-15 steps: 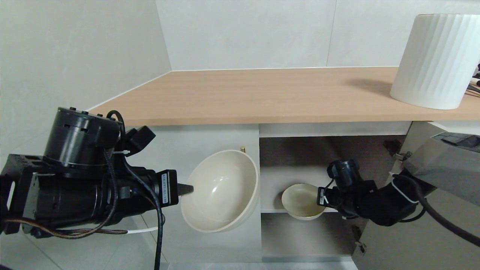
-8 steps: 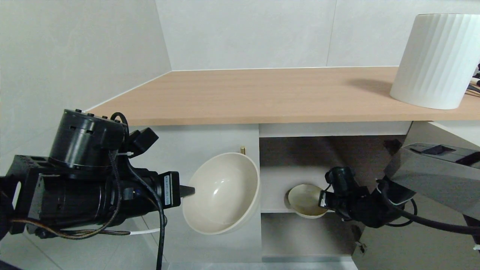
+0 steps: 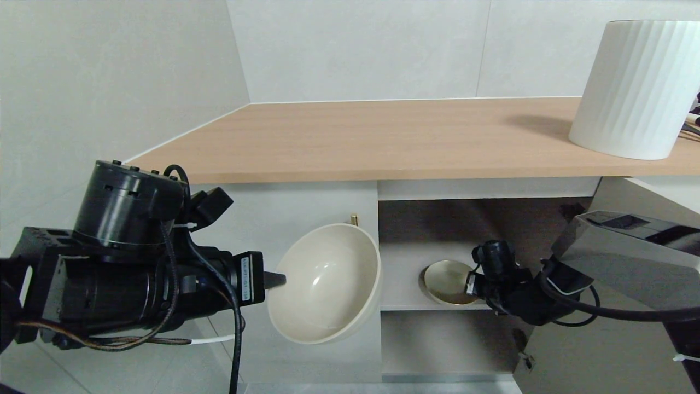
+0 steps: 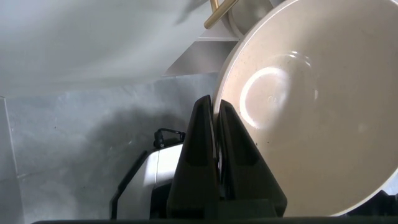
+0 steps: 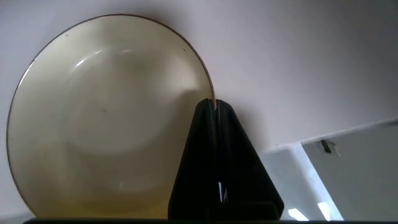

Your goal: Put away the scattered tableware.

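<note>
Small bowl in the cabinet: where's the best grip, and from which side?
Pinch the rim of the small bowl, one finger inside and one outside, coming in through the open front of the cabinet. The wall is thin and the bowl looks too wide to span; the cabinet's walls likely block other sides. The right gripper holds it that way now.

Pinched the thin, dark-edged rim of the cream bowl (image 5: 106,118) in the right gripper (image 5: 215,107), black fingers (image 5: 205,168) pressed together on it. Showed the bowl's hollow towards the camera, against a plain grey surface (image 5: 298,56), near a small dark fitting (image 5: 328,147).
</note>
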Motion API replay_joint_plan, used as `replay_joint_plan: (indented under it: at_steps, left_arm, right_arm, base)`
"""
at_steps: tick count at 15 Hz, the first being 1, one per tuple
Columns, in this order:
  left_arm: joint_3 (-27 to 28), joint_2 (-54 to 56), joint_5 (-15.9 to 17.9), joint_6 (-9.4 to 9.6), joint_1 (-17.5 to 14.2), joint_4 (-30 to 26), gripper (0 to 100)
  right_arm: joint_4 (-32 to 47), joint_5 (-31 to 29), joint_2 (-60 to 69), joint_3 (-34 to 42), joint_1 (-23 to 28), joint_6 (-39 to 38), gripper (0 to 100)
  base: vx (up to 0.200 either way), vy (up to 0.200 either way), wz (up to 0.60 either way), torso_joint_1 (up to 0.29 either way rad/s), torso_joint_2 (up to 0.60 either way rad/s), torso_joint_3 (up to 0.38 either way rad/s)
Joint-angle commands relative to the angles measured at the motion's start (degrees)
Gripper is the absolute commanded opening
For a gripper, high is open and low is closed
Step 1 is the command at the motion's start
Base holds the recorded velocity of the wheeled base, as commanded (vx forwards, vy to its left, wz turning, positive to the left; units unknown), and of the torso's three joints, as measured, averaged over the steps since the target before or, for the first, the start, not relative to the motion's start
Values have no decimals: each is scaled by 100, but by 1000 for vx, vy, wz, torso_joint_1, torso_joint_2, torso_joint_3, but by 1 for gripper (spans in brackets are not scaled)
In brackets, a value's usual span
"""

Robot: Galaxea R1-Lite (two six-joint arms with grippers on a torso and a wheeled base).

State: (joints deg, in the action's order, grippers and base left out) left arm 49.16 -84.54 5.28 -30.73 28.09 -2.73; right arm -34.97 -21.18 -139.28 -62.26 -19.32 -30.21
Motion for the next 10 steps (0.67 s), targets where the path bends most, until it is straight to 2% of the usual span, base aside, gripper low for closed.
replay_joint_plan:
  at_steps: [1,10]
  left_arm:
    - [-3,-10,-1,-3,13,1,0]
    - [-12,-36,-1,-3,13,1,0]
  right_arm:
    - [-1,-18,-100,-102,7,6,0]
    - [61,-106,-293,-612,87,15,0]
  base:
    - [0,0,0,0,0,0]
    - [0,0,0,0,0,0]
